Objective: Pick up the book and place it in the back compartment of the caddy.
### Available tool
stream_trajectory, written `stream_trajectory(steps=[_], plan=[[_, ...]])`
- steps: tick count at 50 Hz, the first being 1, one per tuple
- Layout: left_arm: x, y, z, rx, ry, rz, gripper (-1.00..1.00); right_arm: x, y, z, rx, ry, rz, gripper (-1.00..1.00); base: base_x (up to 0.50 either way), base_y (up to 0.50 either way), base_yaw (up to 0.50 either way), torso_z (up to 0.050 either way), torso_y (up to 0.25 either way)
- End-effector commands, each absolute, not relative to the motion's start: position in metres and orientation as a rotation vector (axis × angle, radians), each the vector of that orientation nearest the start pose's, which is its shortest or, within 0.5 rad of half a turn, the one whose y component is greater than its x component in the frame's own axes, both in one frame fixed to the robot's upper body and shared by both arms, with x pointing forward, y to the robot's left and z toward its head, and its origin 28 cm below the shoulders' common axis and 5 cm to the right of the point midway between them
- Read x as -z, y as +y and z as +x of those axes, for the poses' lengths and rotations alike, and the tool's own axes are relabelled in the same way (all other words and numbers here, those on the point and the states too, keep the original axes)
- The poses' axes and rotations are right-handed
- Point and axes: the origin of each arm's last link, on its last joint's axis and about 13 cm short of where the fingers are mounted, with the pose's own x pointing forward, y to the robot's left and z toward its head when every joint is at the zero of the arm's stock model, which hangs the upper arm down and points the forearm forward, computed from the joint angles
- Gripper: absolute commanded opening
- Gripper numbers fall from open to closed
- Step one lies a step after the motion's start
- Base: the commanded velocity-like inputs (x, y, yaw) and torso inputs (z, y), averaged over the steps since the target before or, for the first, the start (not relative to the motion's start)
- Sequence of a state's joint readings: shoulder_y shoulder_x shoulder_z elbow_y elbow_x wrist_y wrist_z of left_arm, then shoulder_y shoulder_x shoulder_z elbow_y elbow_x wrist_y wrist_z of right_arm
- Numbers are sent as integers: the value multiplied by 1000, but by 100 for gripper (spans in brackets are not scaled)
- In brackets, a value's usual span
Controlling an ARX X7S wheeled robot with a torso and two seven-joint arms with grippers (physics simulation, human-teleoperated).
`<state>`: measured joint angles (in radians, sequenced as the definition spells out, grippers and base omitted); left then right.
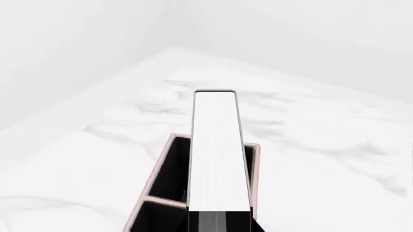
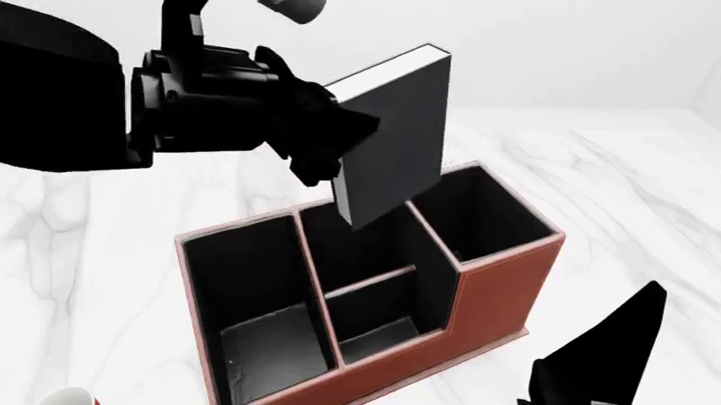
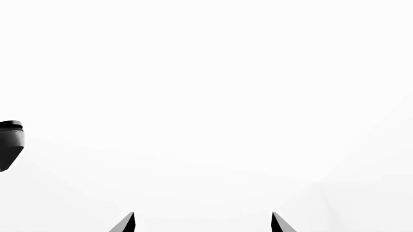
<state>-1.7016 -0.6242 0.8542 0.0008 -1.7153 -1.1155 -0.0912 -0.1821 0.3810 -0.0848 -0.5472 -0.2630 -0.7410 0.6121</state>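
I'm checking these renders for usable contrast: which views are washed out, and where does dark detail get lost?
Right wrist view: almost wholly blank white, only the right gripper's dark fingertips and a dark object at the left edge showing. Left wrist view: pale marble table blends into the wall; the book stays crisp. Head view: best contrast, but the left gripper is featureless black, and the caddy's cells are dark.

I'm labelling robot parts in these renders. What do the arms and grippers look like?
Both are matte black with no visible markings or cables. The left arm is bulky and blocky, ending in an angular left gripper. The right gripper shows only two thin pointed black fingertips.
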Motion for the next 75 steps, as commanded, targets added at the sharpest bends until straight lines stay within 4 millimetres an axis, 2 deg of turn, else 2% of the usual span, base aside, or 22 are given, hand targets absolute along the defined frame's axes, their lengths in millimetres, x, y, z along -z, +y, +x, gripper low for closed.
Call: stream_trajectory(steps=[1, 3, 16, 31, 55, 61, 75], plan=[[-354, 212, 287, 943, 303, 101, -100, -139, -118, 148, 151, -1189, -187, 100, 0, 0, 0, 10, 0], [-345, 211, 287, 960, 331, 115, -100, -139, -118, 149, 151, -1187, -187, 100, 0, 0, 0, 0, 5], [-326, 205, 281, 1025, 359, 174, -100, -137, -118, 149, 148, -1183, -187, 100, 0, 0, 0, 0, 2], [-330, 202, 278, 1084, 293, 249, -100, -135, -117, 149, 143, -1177, -183, 100, 0, 0, 0, 1, 1], [-320, 200, 278, 1130, 261, 358, -100, -135, -116, 149, 140, -1175, -181, 100, 0, 0, 0, 0, 1], [-326, 198, 278, 1129, 253, 421, -100, -136, -117, 150, 141, -1175, -181, 100, 0, 0, 0, 0, 0], [-333, 194, 280, 1131, 202, 449, -100, -135, -116, 150, 137, -1172, -178, 100, 0, 0, 0, 1, 1]])
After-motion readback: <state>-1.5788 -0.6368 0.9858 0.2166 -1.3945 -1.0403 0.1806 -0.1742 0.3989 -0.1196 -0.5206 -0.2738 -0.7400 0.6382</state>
